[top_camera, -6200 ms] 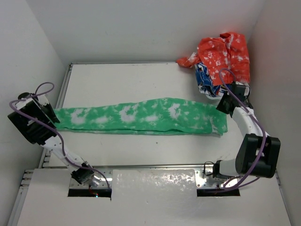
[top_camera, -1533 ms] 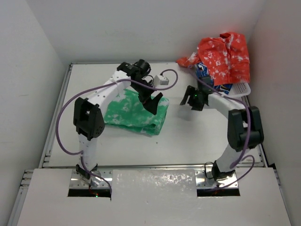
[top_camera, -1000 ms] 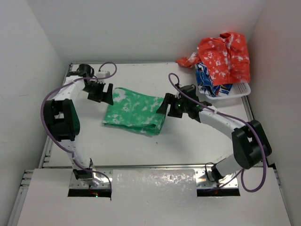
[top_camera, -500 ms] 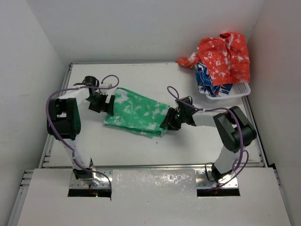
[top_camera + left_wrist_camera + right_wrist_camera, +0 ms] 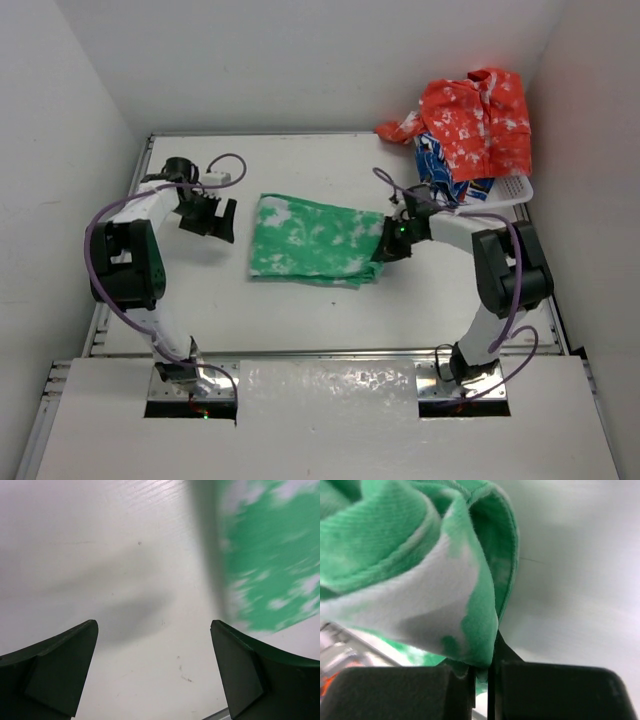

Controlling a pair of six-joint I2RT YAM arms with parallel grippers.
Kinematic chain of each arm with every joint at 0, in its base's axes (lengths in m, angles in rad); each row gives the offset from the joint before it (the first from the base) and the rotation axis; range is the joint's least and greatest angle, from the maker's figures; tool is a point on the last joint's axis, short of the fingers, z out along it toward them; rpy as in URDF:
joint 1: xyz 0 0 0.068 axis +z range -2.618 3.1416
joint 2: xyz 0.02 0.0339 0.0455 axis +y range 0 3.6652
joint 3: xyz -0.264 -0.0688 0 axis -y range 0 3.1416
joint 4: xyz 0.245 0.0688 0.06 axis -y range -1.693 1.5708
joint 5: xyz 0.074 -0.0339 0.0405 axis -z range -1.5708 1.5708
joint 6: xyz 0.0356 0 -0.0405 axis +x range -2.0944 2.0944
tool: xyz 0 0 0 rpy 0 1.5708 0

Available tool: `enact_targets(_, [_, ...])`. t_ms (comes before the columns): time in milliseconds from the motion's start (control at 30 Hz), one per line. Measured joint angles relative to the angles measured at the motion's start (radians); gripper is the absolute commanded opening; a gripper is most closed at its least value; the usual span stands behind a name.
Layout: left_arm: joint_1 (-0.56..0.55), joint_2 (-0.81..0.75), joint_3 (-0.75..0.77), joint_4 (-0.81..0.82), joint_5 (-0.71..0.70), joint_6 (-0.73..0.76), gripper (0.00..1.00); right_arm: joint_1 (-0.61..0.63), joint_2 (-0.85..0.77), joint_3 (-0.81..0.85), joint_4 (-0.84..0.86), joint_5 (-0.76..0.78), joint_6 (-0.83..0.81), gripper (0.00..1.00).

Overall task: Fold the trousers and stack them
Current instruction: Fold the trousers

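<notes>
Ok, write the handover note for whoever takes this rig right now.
Left gripper: open, empty, over the table left of the trousers, not touching them.
Right gripper: shut on the trousers' right edge.
Done: trousers folded into a flat bundle mid-table.
Left: release, fold once more if needed, then stack, probably by the clothes pile in the white basket at the far right.

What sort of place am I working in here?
Probably a lab test cell set up for laundry folding, not a home: a bare white table boxed in by plain white walls, a white basket heaped with printed clothes in the far right corner, and folded green trousers mid-table.
</notes>
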Motion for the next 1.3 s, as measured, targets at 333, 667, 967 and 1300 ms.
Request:
enact_targets(333, [0.004,-0.038,0.030,-0.055,0.025,0.016,0.94,-0.132,-0.079,0.139,-0.571,0.309,-0.388,0.00])
enact_targets(667, [0.004,-0.038,0.066,-0.078,0.049,0.037,0.94,-0.143,-0.224,0.130,-0.772,0.637,-0.637,0.10])
enact_targets(967, [0.004,-0.039,0.067,-0.080,0.051,0.042,0.94,-0.246,-0.153,0.134,-0.821,0.712,-0.614,0.90])
enact_targets(1300, [0.004,-0.042,0.067,-0.082,0.041,0.045,0.94,-0.474,-0.360,0.227,-0.719,0.704,-0.440,0.42])
